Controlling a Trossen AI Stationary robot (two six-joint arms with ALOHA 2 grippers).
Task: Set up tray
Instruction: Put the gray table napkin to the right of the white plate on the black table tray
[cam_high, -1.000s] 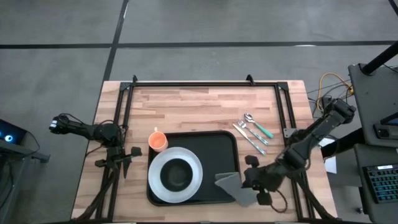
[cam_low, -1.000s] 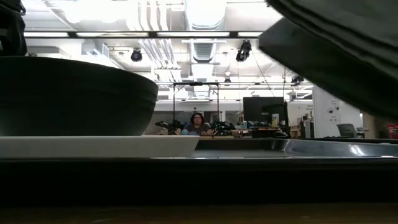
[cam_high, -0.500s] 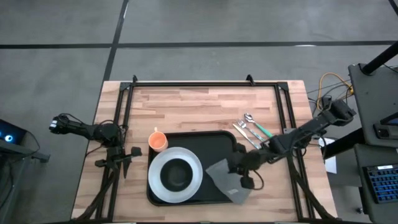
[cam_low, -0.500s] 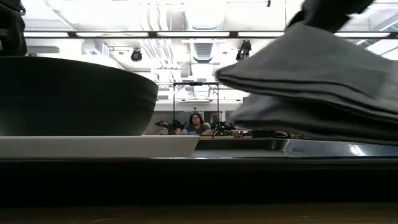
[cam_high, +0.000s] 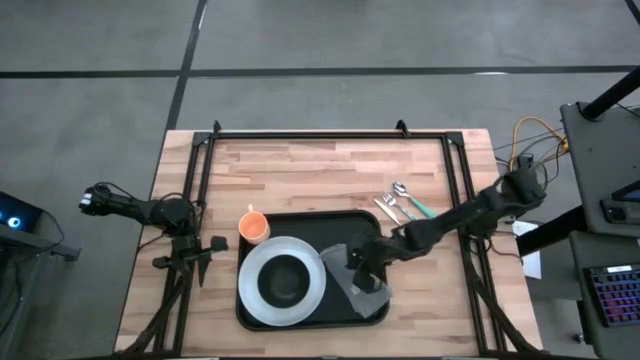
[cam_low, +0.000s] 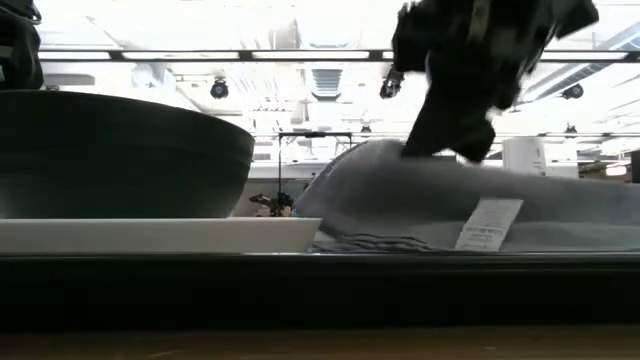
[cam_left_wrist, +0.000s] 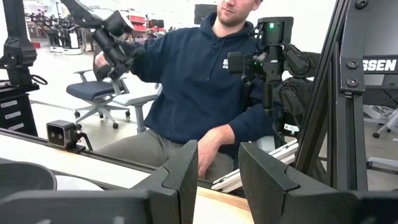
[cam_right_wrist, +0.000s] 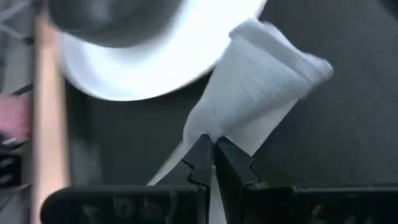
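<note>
The black tray (cam_high: 318, 226) lies at the table's near middle and carries a white plate (cam_high: 311, 268) with a dark bowl (cam_high: 283, 281) on its left half. My right gripper (cam_high: 356, 264) reaches over the tray's right half, shut on the grey folded napkin (cam_high: 370, 293), which lies on the tray floor just right of the plate. In the low view the napkin (cam_low: 400, 195) rests on the tray with a white label (cam_low: 487, 224) showing. My left gripper (cam_high: 205, 252) waits open at the table's left edge. My right gripper pinches the napkin between its two fingers at an upper fold (cam_right_wrist: 219, 130), coming from above and from the table's right. The napkin's lower part (cam_low: 520, 232) lies on the tray floor, bunched up toward the fingers; how many layers are held, I cannot tell.
An orange cup (cam_high: 254, 226) stands in the tray's far left corner. Cutlery (cam_high: 405, 208) lies on the table right of the tray's far right corner. A black frame (cam_high: 320, 135) borders the table. A person sits beyond the table in the left wrist view.
My right gripper has carried the napkin from beyond the tray's near right corner toward the table's left and down over the tray. The napkin, hanging in the air before, now lies on the tray floor beside the plate.
</note>
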